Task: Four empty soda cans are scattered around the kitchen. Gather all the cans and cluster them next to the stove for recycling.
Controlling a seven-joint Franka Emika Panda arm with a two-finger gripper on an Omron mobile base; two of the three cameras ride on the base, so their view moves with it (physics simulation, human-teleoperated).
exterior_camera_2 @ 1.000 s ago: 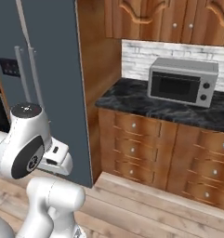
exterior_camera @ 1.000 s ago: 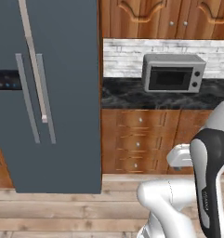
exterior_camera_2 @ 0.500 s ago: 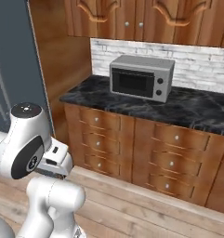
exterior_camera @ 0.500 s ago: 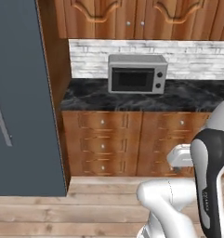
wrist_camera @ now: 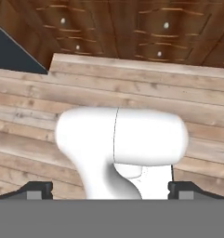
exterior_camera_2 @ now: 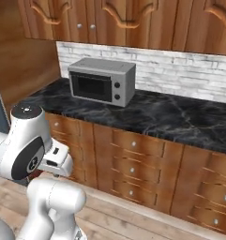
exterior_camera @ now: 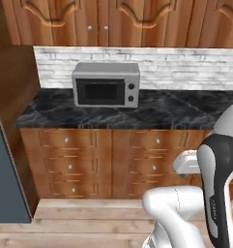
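The soda cans and the stove are out of view. My gripper is open: in the hand view its two dark fingertips stand far apart at the bottom with nothing between them. It points down at the wood plank floor. The arm is folded close over the base, with the hand held low in front of the drawers.
A silver toaster oven stands on the black marble counter. Brown wood drawers run below it and wood cabinets above. The dark fridge side is at the far left.
The whole picture has slid left, so the base has moved right along the counter; the fridge has almost left the frame. The arm keeps its folded pose and the gripper stays open.
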